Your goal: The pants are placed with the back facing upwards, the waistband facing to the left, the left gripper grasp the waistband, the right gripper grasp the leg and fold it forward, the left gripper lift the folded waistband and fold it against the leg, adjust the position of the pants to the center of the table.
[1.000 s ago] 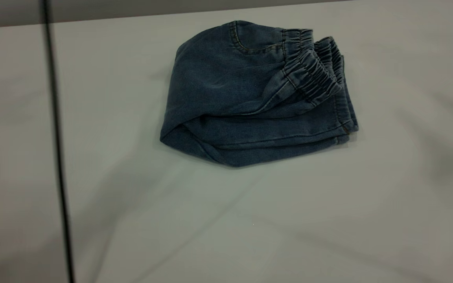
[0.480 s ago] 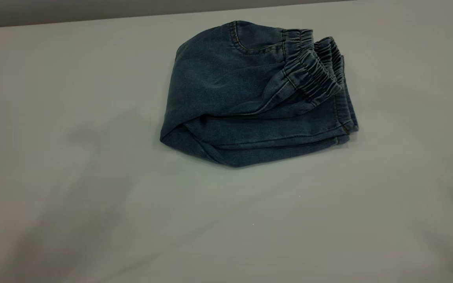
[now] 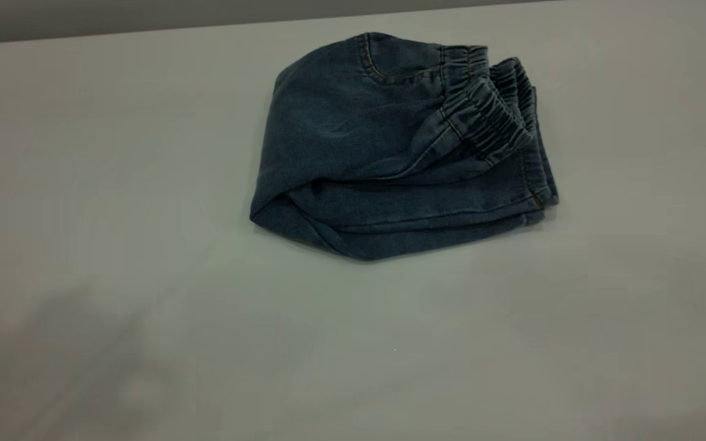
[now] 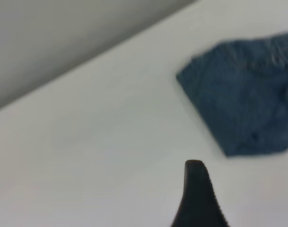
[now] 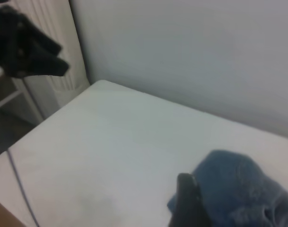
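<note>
The pants [image 3: 390,147] lie folded in a compact bundle on the table [image 3: 144,184], a little right of the middle and toward the far edge. The gathered waistband [image 3: 488,116] rests on top at the bundle's right side, over the folded leg layers [image 3: 426,214]. Neither gripper appears in the exterior view. In the left wrist view a black tip of the left gripper [image 4: 196,194] hangs over bare table, apart from the pants [image 4: 243,109]. A dark tip of the right gripper [image 5: 186,205] shows in the right wrist view, beside the pants [image 5: 233,189].
The table's far edge [image 3: 206,27] runs close behind the pants. Broad bare table lies in front and to the left. In the right wrist view a dark part of the other arm [image 5: 21,42] sits beyond the table's corner, and a thin cable [image 5: 18,189] crosses near the edge.
The thin black cable at the left of the exterior view has left the picture, and the arm shadows have drifted outward. The pants have not moved.
</note>
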You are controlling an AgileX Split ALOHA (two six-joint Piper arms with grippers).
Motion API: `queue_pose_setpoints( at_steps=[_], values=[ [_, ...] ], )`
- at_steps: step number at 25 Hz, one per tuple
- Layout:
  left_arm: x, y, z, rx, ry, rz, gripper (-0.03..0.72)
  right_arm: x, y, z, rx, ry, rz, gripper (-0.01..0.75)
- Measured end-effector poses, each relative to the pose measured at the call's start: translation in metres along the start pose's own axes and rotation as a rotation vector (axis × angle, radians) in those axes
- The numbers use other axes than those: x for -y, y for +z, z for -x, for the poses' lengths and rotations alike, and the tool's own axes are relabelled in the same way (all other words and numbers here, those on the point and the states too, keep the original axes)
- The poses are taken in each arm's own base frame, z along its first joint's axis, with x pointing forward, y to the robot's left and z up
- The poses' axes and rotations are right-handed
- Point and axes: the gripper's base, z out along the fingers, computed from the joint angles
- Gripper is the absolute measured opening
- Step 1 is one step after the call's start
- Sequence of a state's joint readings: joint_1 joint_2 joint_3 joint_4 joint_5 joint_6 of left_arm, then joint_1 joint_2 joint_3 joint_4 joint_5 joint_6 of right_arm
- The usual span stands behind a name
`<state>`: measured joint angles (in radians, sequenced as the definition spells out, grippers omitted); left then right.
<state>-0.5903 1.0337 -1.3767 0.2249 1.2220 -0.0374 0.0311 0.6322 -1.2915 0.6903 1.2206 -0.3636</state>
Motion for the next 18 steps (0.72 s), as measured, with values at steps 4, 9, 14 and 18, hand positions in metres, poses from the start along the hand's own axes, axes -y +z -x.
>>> queue_pose_setpoints(
  at_steps=[4,9,14,18],
  values=[
    [0.003,-0.009,-0.039,-0.011,-0.010,-0.033,0.443,-0.002,-0.012,-0.038,-0.028,0.050,-0.111,0.425],
    [0.006,-0.017,-0.088,-0.012,-0.014,-0.067,0.443,0.001,-0.027,-0.090,-0.044,0.093,-0.282,0.425],
    [0.007,-0.018,-0.128,-0.010,0.010,-0.065,0.443,0.003,-0.030,-0.137,-0.057,0.070,-0.366,0.425],
    [0.011,-0.006,-0.156,-0.049,0.011,-0.070,0.443,0.012,-0.023,-0.165,-0.082,0.057,-0.419,0.425]
  ],
)
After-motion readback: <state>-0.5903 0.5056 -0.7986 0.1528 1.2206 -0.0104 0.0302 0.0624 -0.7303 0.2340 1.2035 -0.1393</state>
